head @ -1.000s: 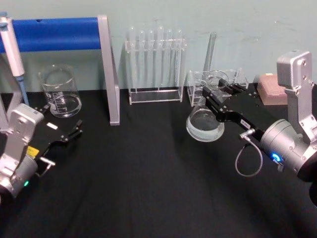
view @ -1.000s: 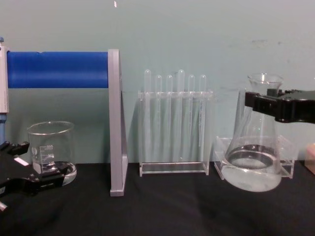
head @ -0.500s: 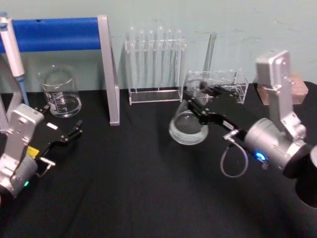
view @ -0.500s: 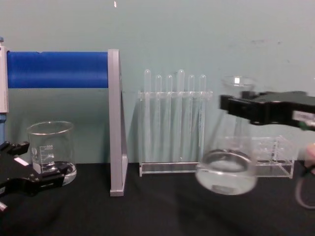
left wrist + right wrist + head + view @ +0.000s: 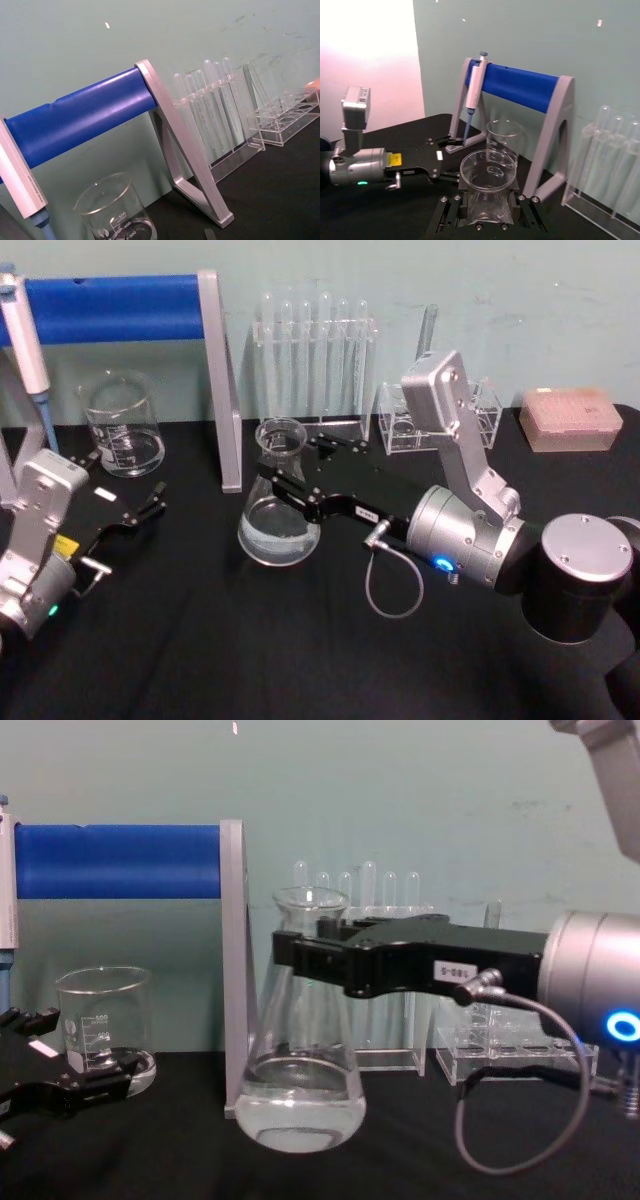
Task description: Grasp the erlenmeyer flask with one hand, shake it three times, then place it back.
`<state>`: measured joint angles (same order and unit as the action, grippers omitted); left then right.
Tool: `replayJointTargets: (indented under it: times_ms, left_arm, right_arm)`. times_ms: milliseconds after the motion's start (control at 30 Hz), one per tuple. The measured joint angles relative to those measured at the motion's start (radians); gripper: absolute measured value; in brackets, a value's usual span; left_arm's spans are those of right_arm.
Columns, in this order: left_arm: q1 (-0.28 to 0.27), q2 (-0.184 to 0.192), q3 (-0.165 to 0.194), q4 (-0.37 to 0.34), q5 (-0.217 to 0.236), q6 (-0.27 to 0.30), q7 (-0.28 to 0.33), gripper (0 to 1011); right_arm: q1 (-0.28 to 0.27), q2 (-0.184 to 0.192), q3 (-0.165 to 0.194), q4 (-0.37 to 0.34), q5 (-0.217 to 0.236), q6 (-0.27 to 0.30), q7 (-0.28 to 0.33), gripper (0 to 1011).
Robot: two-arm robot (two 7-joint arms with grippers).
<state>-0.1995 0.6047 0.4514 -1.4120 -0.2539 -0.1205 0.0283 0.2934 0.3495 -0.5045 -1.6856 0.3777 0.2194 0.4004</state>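
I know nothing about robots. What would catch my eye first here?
The clear erlenmeyer flask mid-table, a little liquid in its base, gripped at the neck by the right claw. Then the bright blue bar at back left, with the left claw resting open near a glass beaker.

erlenmeyer flask [image 5: 280, 528] clear | right gripper [image 5: 288, 478] black, white label [image 5: 452, 970] | stand bar [image 5: 110, 308] blue, legs [image 5: 222, 380] grey | table [image 5: 250, 640] black | wall [image 5: 500, 280] pale green
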Motion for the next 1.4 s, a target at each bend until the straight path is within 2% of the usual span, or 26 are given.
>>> replayJointTargets:
  times_ms: [200, 367, 433, 533, 733, 900, 1033, 1167, 1333, 1400]
  left_arm:
    - [0.0, 0.0, 0.0, 0.0, 0.0, 0.0, 0.0, 1001]
    - [0.0, 0.0, 0.0, 0.0, 0.0, 0.0, 0.0, 1001]
    - [0.0, 0.0, 0.0, 0.0, 0.0, 0.0, 0.0, 1001]
    - [0.0, 0.0, 0.0, 0.0, 0.0, 0.0, 0.0, 1001]
    - [0.0, 0.0, 0.0, 0.0, 0.0, 0.0, 0.0, 1001]
    - [0.0, 0.0, 0.0, 0.0, 0.0, 0.0, 0.0, 1001]
    - [0.0, 0.0, 0.0, 0.0, 0.0, 0.0, 0.0, 1001]
    - [0.0, 0.0, 0.0, 0.0, 0.0, 0.0, 0.0, 1001]
    - [0.0, 0.0, 0.0, 0.0, 0.0, 0.0, 0.0, 1001]
    - [0.0, 0.0, 0.0, 0.0, 0.0, 0.0, 0.0, 1001]
  right_arm:
    - [-0.003, -0.001, -0.002, -0.001, 0.003, -0.003, -0.011, 453]
    - [-0.034, 0.006, 0.027, -0.027, -0.004, -0.007, -0.063, 453]
    - [-0.076, 0.007, 0.067, -0.06, -0.019, -0.009, -0.127, 453]
    - [-0.112, 0.007, 0.101, -0.088, -0.034, -0.009, -0.181, 453]
    - [-0.223, 0.009, 0.206, -0.173, -0.075, 0.006, -0.325, 453]
    - [-0.274, 0.003, 0.253, -0.211, -0.098, 0.019, -0.382, 453]
    - [-0.295, -0.007, 0.272, -0.225, -0.116, 0.027, -0.405, 453]
    - [-0.297, -0.018, 0.274, -0.227, -0.13, 0.034, -0.41, 453]
    - [-0.27, -0.035, 0.252, -0.204, -0.139, 0.038, -0.383, 453]
    - [-0.248, -0.045, 0.233, -0.183, -0.142, 0.038, -0.356, 453]
